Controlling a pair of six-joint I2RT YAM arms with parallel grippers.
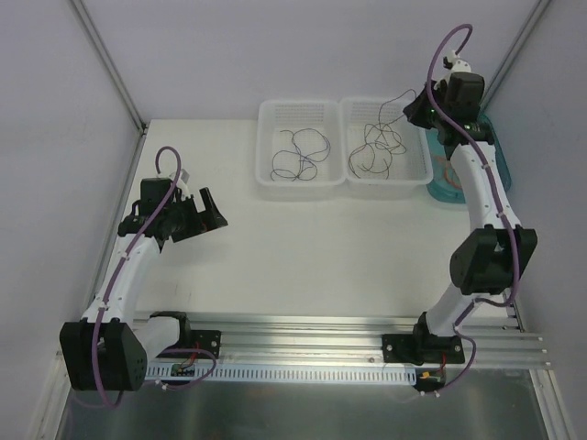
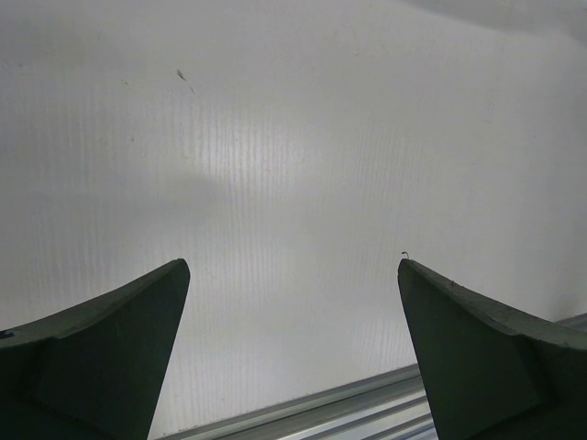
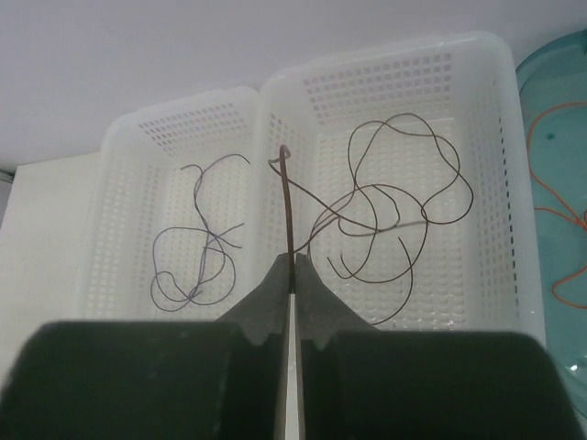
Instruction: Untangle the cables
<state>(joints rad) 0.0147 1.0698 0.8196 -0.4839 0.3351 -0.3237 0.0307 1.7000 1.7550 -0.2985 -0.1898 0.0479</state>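
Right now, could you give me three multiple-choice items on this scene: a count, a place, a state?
1. How many white baskets? A one; B two; C three.
2. Where lies the orange cable? A a basket; B the table; C the teal tray.
3. The right gripper is: A shut on a dark cable; B open, empty; C out of view.
Answers: 1 B, two stand side by side. 2 C, it curls on the tray. 3 A, closed jaws pinch the cable.
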